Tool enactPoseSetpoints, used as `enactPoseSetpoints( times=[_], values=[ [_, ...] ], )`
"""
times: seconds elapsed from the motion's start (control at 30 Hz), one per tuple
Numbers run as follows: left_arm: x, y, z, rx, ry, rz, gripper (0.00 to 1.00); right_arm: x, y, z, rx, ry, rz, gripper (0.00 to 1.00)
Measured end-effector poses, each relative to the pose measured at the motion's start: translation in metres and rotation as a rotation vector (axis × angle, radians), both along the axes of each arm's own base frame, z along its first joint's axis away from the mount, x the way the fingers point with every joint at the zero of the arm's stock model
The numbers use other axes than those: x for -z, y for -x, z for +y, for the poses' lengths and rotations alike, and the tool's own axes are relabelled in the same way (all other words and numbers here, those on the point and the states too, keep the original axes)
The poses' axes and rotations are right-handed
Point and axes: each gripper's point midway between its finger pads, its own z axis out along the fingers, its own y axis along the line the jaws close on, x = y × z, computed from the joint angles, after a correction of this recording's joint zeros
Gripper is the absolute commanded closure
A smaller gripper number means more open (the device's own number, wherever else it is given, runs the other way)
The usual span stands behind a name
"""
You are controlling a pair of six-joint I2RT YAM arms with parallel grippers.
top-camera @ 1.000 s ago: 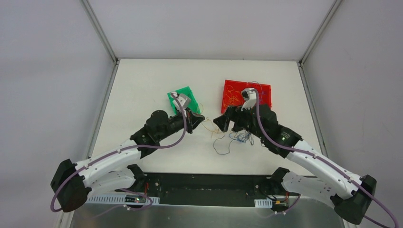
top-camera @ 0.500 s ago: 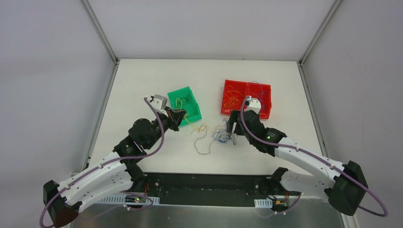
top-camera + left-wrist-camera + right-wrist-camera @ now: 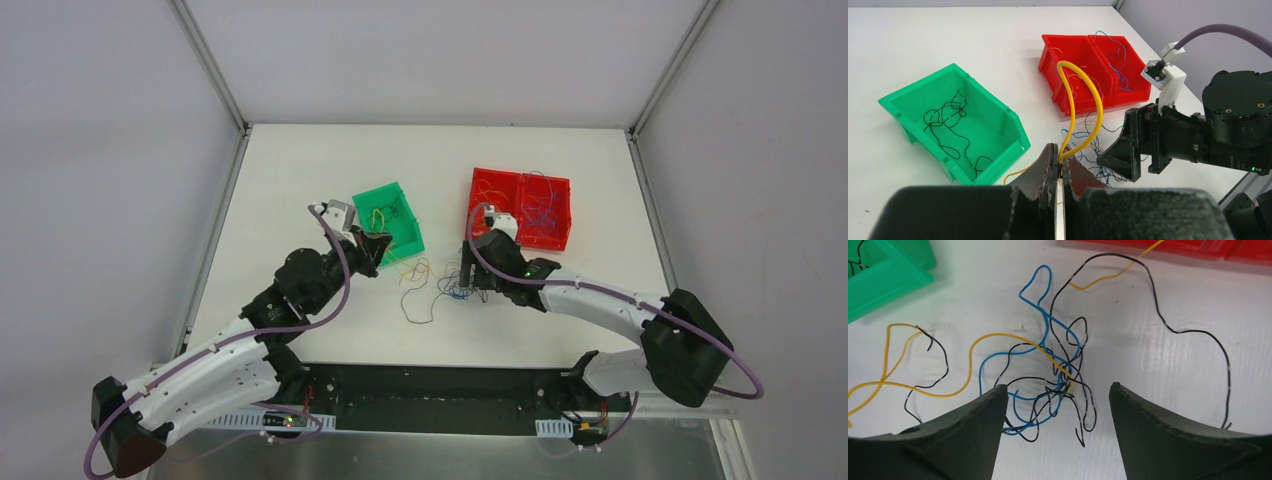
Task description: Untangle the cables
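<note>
A small tangle of blue, black and yellow wires (image 3: 455, 288) lies on the white table between the two arms. My right gripper (image 3: 468, 280) is open and hangs just above it. In the right wrist view the knot (image 3: 1064, 380) lies between the spread fingers (image 3: 963, 425). My left gripper (image 3: 378, 243) is shut on a yellow wire. In the left wrist view that yellow wire (image 3: 1096, 100) rises in a tall loop from the closed tips (image 3: 1062, 156). A loose yellow strand (image 3: 948, 390) and black strands trail left from the knot.
A green bin (image 3: 408, 240) holding black wire stands behind my left gripper; it also shows in the left wrist view (image 3: 998, 150). A red two-compartment bin (image 3: 520, 178) with yellow and blue wires stands at the back right. Its wall (image 3: 1098, 60) is near the right arm.
My right gripper has come down over the tangle. My left gripper pulled back left to the green bin's corner within the last second. The wires have shifted slightly left.
</note>
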Motion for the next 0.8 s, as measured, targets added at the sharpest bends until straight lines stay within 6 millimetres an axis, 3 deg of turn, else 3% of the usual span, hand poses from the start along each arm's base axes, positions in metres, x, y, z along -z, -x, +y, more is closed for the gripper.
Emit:
enactPoseSetpoints(
  times=[0.13, 0.2, 0.33, 0.47, 0.6, 0.7, 0.8],
  values=[
    [0.003, -0.001, -0.001, 0.001, -0.007, 0.007, 1.0, 0.01, 0.001, 0.013, -0.025, -0.028, 0.038, 0.25],
    [0.003, -0.001, -0.001, 0.001, -0.008, 0.008, 1.0, 0.019, 0.001, 0.018, -0.022, -0.029, 0.068, 0.32],
    [0.003, -0.001, -0.001, -0.006, 0.01, 0.017, 1.0, 0.042, 0.002, 0.021, 0.014, -0.013, 0.128, 0.71],
    [0.002, -0.003, 0.013, -0.075, 0.021, 0.039, 1.0, 0.041, -0.001, 0.014, 0.073, -0.014, 0.126, 0.87],
    [-0.022, -0.004, 0.042, -0.209, 0.046, 0.045, 1.0, 0.025, -0.006, -0.01, 0.162, -0.059, 0.083, 0.9],
    [-0.06, 0.003, 0.077, -0.326, 0.143, -0.011, 1.0, 0.001, -0.01, -0.047, 0.277, -0.135, 0.013, 0.8],
    [-0.08, 0.013, 0.117, -0.453, 0.222, -0.059, 1.0, -0.017, -0.013, -0.077, 0.378, -0.191, -0.05, 0.75]
  ],
)
